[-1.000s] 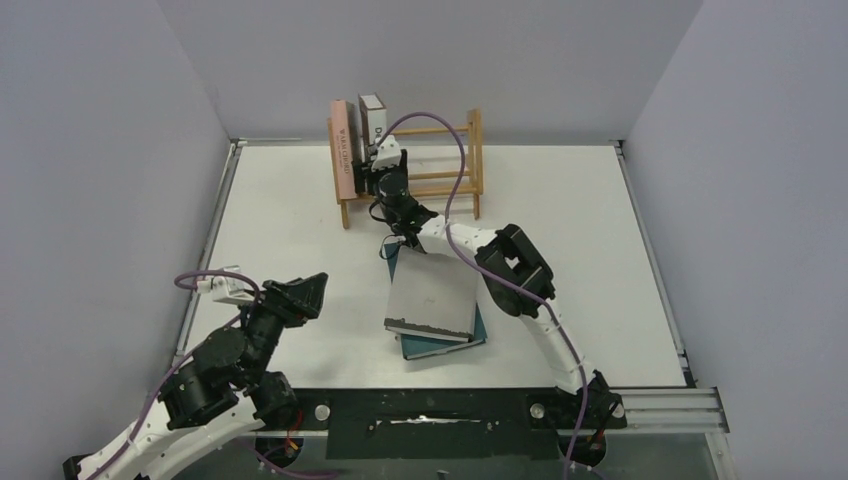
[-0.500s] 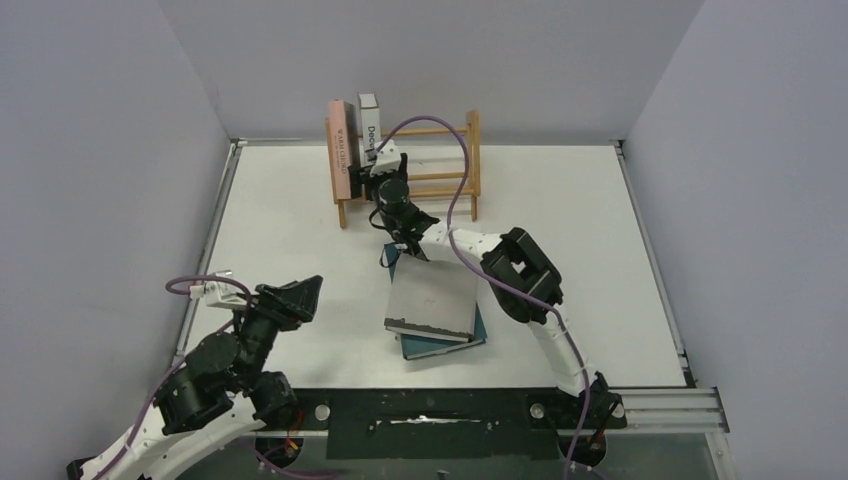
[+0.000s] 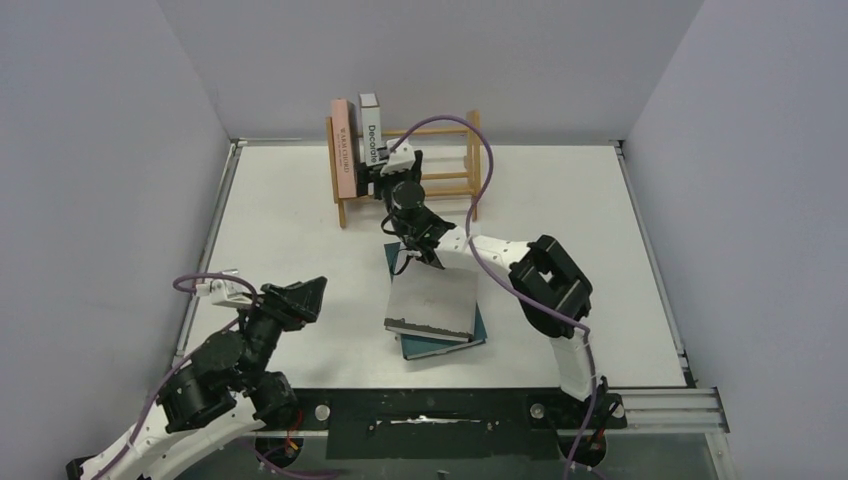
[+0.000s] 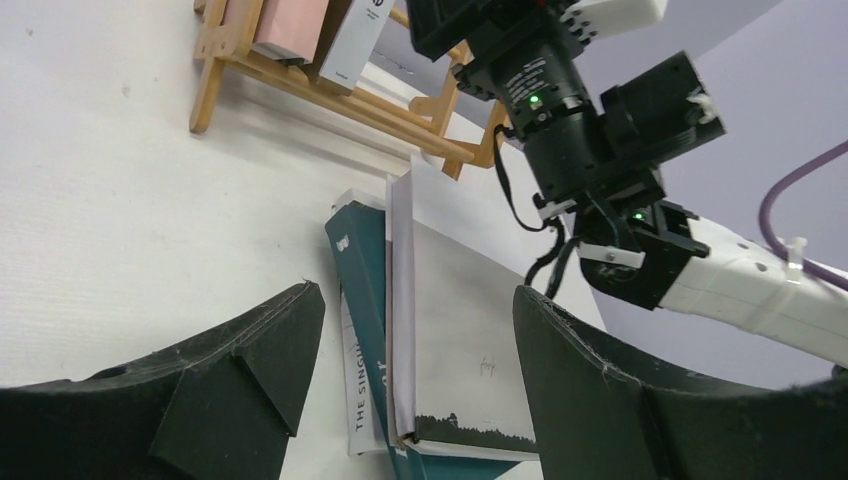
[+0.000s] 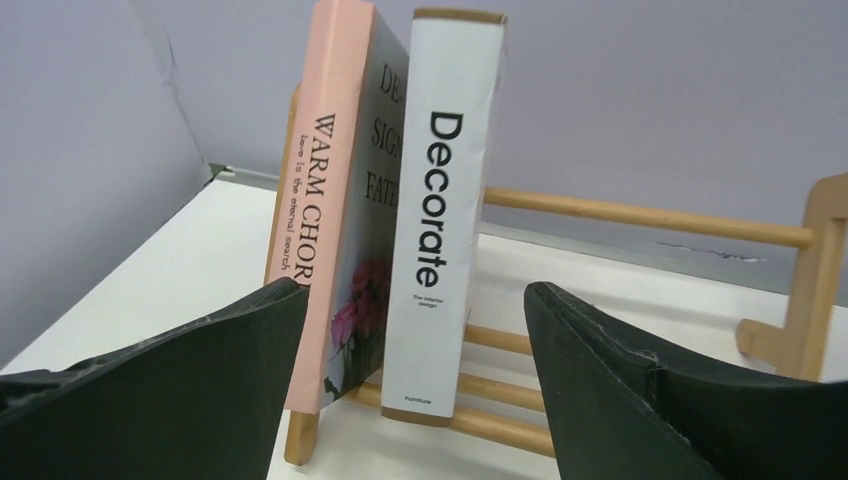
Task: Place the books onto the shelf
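Note:
On the shelf (image 3: pixel 440 175) the pink "Warm Chord" book (image 3: pixel 342 155) leans at the left end. The white-spined "Decorate" book (image 3: pixel 370 135) stands upright beside it. My right gripper (image 3: pixel 372 178) is open just in front of them, touching neither; in the right wrist view its fingers flank "Decorate" (image 5: pixel 440 220) and the pink book (image 5: pixel 320 200). A stack lies mid-table with the grey book (image 3: pixel 432 298) on top and the teal one (image 3: pixel 445 345) under it. A white spine (image 4: pixel 358 410) shows lowest. My left gripper (image 3: pixel 308 290) is open and empty, left of the stack.
The shelf's right part holds no books, showing bare rails (image 5: pixel 640 215) and the right end post (image 3: pixel 475 160). The right arm (image 3: pixel 540 280) stretches over the stack's far corner. Grey walls close in the white table (image 3: pixel 280 220) on three sides.
My right gripper has opened wider and drawn back a little from "Decorate", which now stands free on the shelf. The right elbow swung right. The left arm barely moved.

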Tool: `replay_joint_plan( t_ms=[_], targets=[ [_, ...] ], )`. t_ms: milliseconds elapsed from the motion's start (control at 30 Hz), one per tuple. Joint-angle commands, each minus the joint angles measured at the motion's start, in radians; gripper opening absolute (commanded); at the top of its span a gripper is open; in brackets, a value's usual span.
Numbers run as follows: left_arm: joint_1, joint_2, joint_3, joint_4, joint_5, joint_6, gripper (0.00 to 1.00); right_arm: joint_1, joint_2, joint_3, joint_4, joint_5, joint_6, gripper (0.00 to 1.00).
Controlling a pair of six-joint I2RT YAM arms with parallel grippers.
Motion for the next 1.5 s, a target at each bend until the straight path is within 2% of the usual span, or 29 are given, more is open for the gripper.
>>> replay_joint_plan(
  t_ms=[0,267,400,567,733,933,1100,1233,1467],
  targets=[
    [0.004,0.057,0.006,0.086,0.040,0.030,0.69,0.004,-0.164,-0.055,0.060,0.056,-0.010,0.82],
    [0.004,0.299,0.029,0.238,0.181,0.051,0.70,-0.003,-0.492,-0.216,-0.289,0.120,0.135,0.82],
    [0.005,0.483,0.060,0.330,0.271,0.057,0.71,-0.019,-0.695,-0.335,-0.527,0.078,0.275,0.82],
    [0.014,0.674,0.102,0.402,0.348,0.057,0.72,-0.028,-0.951,-0.502,-0.713,0.023,0.421,0.82],
    [0.061,0.795,0.139,0.434,0.395,0.057,0.72,-0.031,-1.115,-0.606,-0.887,-0.027,0.541,0.83],
    [0.204,0.886,0.137,0.480,0.555,0.044,0.72,-0.056,-1.279,-0.770,-0.921,-0.149,0.659,0.83],
    [0.232,0.925,0.134,0.496,0.567,0.048,0.72,-0.106,-1.369,-0.902,-0.918,-0.235,0.736,0.84],
    [0.240,0.975,0.139,0.528,0.598,0.049,0.72,-0.184,-1.413,-0.999,-0.860,-0.382,0.764,0.87],
    [0.245,1.043,0.139,0.556,0.634,0.044,0.72,-0.269,-1.403,-1.091,-0.743,-0.541,0.789,0.89]
  ],
)
